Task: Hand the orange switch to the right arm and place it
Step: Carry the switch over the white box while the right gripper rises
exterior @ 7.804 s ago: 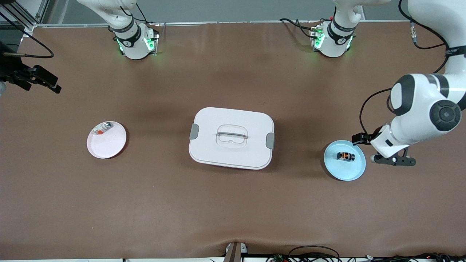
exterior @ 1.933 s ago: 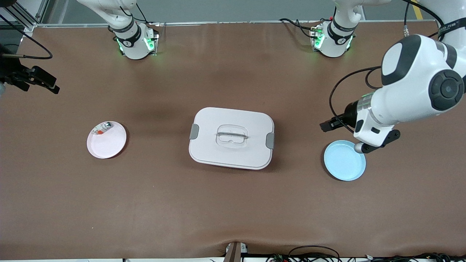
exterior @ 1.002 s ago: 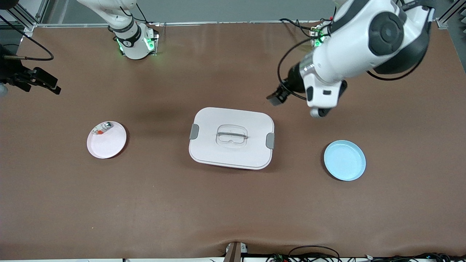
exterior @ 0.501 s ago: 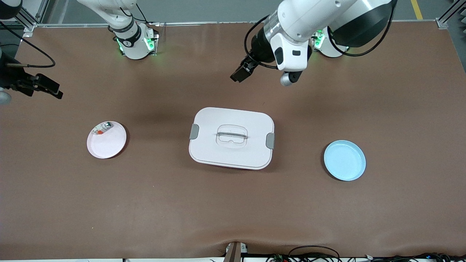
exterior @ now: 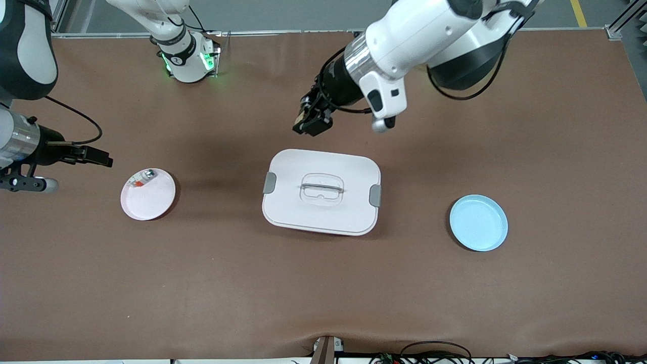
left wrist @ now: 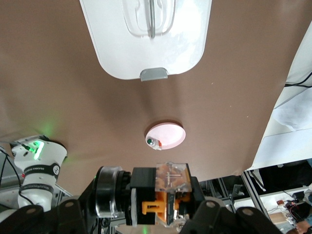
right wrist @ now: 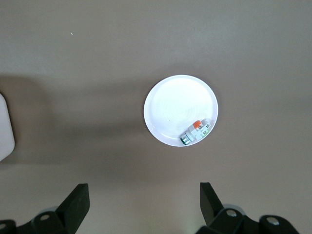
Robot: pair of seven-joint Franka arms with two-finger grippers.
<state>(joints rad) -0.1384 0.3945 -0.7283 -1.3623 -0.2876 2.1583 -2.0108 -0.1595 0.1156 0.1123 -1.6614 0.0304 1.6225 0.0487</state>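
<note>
Two plates and a white lidded box point(exterior: 321, 191) are spread along a brown table point(exterior: 323, 293). The pink plate point(exterior: 148, 194) lies toward the right arm's end, the blue plate point(exterior: 478, 223) toward the left arm's. The orange switch point(left wrist: 157, 208) is clamped in the left gripper point(exterior: 309, 120) over bare tabletop. The right gripper point(exterior: 96, 157) is held spread beside the pink plate.

White box point(exterior: 321, 192), pink plate point(exterior: 148, 194), blue plate point(exterior: 478, 223)
</note>
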